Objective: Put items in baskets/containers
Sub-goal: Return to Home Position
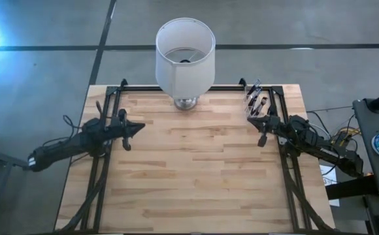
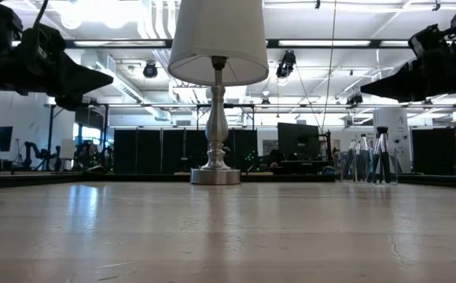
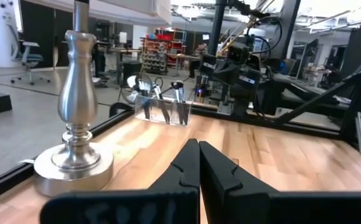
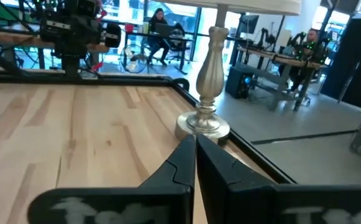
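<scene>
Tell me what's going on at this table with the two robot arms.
Nothing is being handled right now. The thin dark-handled makeup brushes stand together in the small clear cup at the far right corner of the light wooden table. The left gripper and the right gripper are both shut, hold nothing and hang above the table, one at each side. A white-shaded lamp on a silvery base stands at the middle of the far edge. No brush lies loose on the tabletop.

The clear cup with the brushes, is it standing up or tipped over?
Standing up. The clear cup sits flat on the table, with the brushes poking up out of it.
</scene>
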{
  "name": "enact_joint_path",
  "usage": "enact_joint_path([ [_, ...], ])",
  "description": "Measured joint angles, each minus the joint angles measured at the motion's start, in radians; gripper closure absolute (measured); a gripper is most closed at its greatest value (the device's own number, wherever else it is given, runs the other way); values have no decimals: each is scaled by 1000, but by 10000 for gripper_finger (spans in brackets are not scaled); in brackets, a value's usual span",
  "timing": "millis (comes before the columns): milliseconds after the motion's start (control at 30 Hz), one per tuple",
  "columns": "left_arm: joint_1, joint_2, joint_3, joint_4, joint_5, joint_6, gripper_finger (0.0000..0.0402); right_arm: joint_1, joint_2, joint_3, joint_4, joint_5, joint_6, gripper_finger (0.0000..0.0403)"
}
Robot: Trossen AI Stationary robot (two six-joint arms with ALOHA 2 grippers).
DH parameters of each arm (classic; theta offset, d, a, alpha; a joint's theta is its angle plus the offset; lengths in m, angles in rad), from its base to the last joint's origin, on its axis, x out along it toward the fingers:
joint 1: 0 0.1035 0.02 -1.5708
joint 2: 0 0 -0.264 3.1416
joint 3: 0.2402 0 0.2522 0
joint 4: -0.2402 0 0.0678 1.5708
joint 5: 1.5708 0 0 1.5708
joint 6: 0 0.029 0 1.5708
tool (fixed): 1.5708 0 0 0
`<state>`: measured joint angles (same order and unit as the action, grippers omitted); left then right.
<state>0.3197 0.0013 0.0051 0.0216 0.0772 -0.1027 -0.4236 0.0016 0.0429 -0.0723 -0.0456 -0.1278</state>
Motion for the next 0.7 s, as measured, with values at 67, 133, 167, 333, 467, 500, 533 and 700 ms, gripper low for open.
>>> enact_joint_path([
  [67, 33, 0, 0, 4, 37, -3, 402, 0, -1, 0, 0, 0, 8, 394],
  [133, 64, 0, 0, 5, 74, -15, 401, 0, -2, 0, 1, 1, 31, 394],
  [167, 76, 0, 0, 5, 75, -25, 401, 0, -1, 0, 1, 1, 43, 394],
  [333, 91, 14, 0, 1, 41, -25, 401, 0, 16, 0, 0, 4, 93, 394],
  [467, 91, 29, 0, 3, 19, -38, 401, 0, 36, 0, 0, 4, 129, 394],
  [500, 91, 31, 1, 3, 18, -38, 401, 0, 41, 0, 0, 4, 124, 394],
  [533, 91, 32, 1, 3, 18, -37, 401, 0, 46, 0, 0, 4, 122, 394],
  [700, 91, 34, 4, 4, 18, -37, 401, 0, 68, 0, 0, 4, 180, 394],
])
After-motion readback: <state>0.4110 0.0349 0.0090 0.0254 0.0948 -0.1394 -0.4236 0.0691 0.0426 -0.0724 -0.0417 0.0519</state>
